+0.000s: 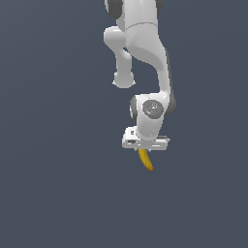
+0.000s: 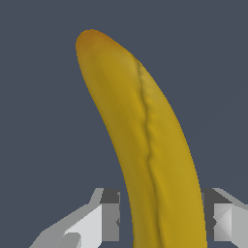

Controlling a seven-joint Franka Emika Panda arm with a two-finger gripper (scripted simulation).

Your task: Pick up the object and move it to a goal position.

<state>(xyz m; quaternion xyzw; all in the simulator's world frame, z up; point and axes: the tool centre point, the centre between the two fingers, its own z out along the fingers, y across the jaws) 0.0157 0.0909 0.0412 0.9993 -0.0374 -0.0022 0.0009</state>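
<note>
The white arm's gripper (image 1: 145, 148) has its jaws clamped on the curved yellow banana (image 2: 145, 140), carrying it; next comes moving it steadily to the goal, unseen here.

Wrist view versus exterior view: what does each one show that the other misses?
Only the wrist view shows the banana's lengthwise ridge, its orange-brown end, and one finger on either side of it. Only the exterior view shows the white arm above and the banana hanging beneath the end effector. Both show the yellow banana against plain dark grey.
</note>
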